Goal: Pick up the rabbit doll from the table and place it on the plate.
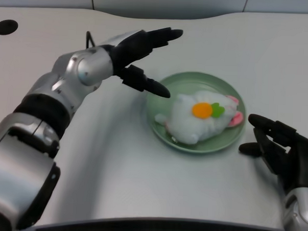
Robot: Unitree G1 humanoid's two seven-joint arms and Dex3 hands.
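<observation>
From my station I see the rabbit doll (200,119) lying on the green plate (163,127), which sits on the white table (116,170) a little right of the picture's centre. The doll is white and plump, with an orange patch and a small green leaf shape on its upper side and pink ears pointing toward about three o'clock, where they reach the plate's rim. Its body fills most of the plate's middle.

My left hand (141,51) is at roughly ten o'clock from the plate, clear of the doll and holding nothing. Its fingers are spread wide: the upper ones stretch toward between two and three o'clock, while a lower one points down toward four o'clock, its tip over the plate's near-left rim. I cannot tell whether that tip touches the rim. The silver forearm runs back from the hand toward seven o'clock, to the picture's lower left corner.

The right hand (280,146) rests at the plate's four o'clock side, just beside the rim.
</observation>
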